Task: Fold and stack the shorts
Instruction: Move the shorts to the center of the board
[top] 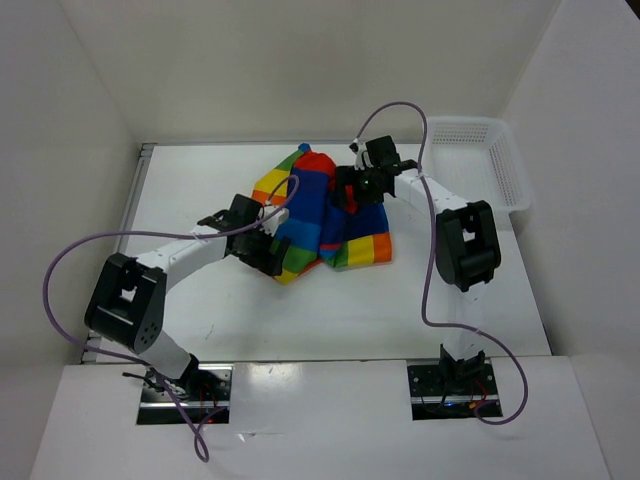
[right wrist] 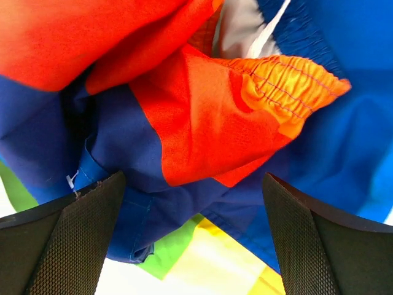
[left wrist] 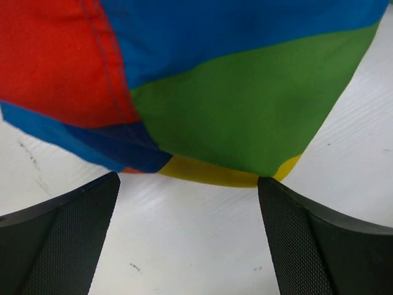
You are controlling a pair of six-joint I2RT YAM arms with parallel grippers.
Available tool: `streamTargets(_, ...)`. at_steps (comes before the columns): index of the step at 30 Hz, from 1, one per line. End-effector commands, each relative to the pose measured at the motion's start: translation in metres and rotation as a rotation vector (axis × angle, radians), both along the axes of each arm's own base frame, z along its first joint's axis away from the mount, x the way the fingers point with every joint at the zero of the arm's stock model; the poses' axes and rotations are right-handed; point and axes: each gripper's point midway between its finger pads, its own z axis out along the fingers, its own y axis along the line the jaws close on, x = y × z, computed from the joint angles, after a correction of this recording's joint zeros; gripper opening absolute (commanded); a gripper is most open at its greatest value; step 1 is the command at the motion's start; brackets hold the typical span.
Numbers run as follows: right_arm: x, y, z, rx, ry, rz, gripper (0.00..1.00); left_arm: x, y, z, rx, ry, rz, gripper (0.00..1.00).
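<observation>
The rainbow shorts (top: 318,212) lie crumpled in a heap at the middle of the table. My left gripper (top: 268,240) is open at the heap's left edge, low over the table; in the left wrist view the green and yellow hem (left wrist: 245,117) lies just beyond the fingertips, apart from them. My right gripper (top: 352,192) is open above the heap's right side; in the right wrist view red, orange and blue folds (right wrist: 202,123) lie between and below the spread fingers (right wrist: 67,239).
A white lattice basket (top: 480,160) stands at the back right corner of the table (top: 300,310). White walls enclose the table at back and sides. Purple cables loop from both arms.
</observation>
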Motion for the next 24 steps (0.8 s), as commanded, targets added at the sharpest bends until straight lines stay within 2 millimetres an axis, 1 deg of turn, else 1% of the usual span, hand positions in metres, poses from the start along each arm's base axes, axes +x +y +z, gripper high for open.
streamTargets(1, 0.003, 0.022, 0.014, 0.085, -0.011, 0.043, 0.96, 0.015, -0.005, -0.007, 0.012, -0.052, 0.001, 1.00)
streamTargets(3, 0.002, 0.023, 0.015, 0.091, -0.009, 0.049, 0.96, 0.019, -0.004, -0.016, 0.023, -0.057, 0.008, 1.00)
streamTargets(4, -0.001, 0.027, 0.017, 0.114, -0.001, 0.070, 0.96, 0.020, -0.004, -0.019, 0.023, -0.057, 0.008, 0.97)
streamTargets(5, 0.001, 0.030, 0.017, 0.129, 0.001, 0.073, 0.94, 0.016, -0.006, -0.029, 0.032, -0.036, -0.002, 0.91)
streamTargets(6, -0.003, 0.036, 0.013, 0.133, 0.012, 0.087, 0.87, 0.017, -0.006, -0.031, 0.033, -0.034, -0.002, 0.75)
streamTargets(7, -0.003, 0.036, 0.013, 0.137, 0.019, 0.080, 0.82, 0.018, -0.007, -0.034, 0.033, -0.033, -0.002, 0.63)
streamTargets(8, 0.001, 0.038, 0.013, 0.145, 0.016, 0.073, 0.75, 0.021, -0.008, -0.036, 0.030, -0.041, -0.002, 0.46)
streamTargets(9, 0.001, 0.038, 0.013, 0.145, 0.016, 0.073, 0.62, 0.023, -0.007, -0.039, 0.040, -0.044, 0.004, 0.21)
streamTargets(11, 0.002, 0.037, 0.013, 0.138, 0.013, 0.066, 0.49, 0.027, -0.005, -0.038, 0.051, -0.060, 0.014, 0.04)
streamTargets(12, 0.002, 0.037, 0.013, 0.137, 0.013, 0.066, 0.41, 0.033, -0.005, -0.034, 0.056, -0.077, 0.021, 0.00)
streamTargets(13, 0.004, 0.034, 0.016, 0.122, -0.011, 0.073, 0.27, 0.040, -0.001, -0.030, 0.076, -0.100, 0.039, 0.00)
streamTargets(14, 0.004, 0.034, 0.016, 0.122, -0.011, 0.073, 0.20, 0.046, -0.001, -0.026, 0.083, -0.124, 0.049, 0.00)
streamTargets(15, 0.000, 0.031, 0.019, 0.106, -0.021, 0.079, 0.14, 0.054, 0.005, -0.018, 0.090, -0.149, 0.075, 0.00)
streamTargets(16, -0.005, 0.028, 0.017, 0.096, -0.019, 0.088, 0.03, 0.068, 0.015, -0.007, 0.110, -0.196, 0.118, 0.00)
streamTargets(17, -0.009, 0.024, 0.016, 0.071, -0.032, 0.106, 0.00, 0.088, 0.021, 0.012, 0.102, -0.247, 0.155, 0.00)
streamTargets(18, -0.016, 0.020, 0.019, 0.063, -0.040, 0.118, 0.00, 0.106, 0.045, 0.025, 0.106, -0.281, 0.227, 0.00)
streamTargets(20, -0.036, 0.018, 0.019, 0.059, -0.028, 0.185, 0.00, 0.140, 0.073, 0.054, 0.117, -0.362, 0.325, 0.00)
streamTargets(21, -0.051, 0.014, 0.019, 0.059, -0.013, 0.202, 0.00, 0.170, 0.095, 0.085, 0.102, -0.433, 0.390, 0.00)
streamTargets(22, -0.060, 0.013, 0.017, 0.059, 0.003, 0.217, 0.00, 0.185, 0.105, 0.100, 0.100, -0.470, 0.421, 0.00)
streamTargets(23, -0.070, 0.010, 0.011, 0.055, 0.013, 0.240, 0.00, 0.198, 0.110, 0.114, 0.092, -0.503, 0.438, 0.00)
streamTargets(24, -0.077, 0.009, 0.012, 0.056, 0.021, 0.256, 0.00, 0.217, 0.108, 0.136, 0.074, -0.554, 0.443, 0.00)
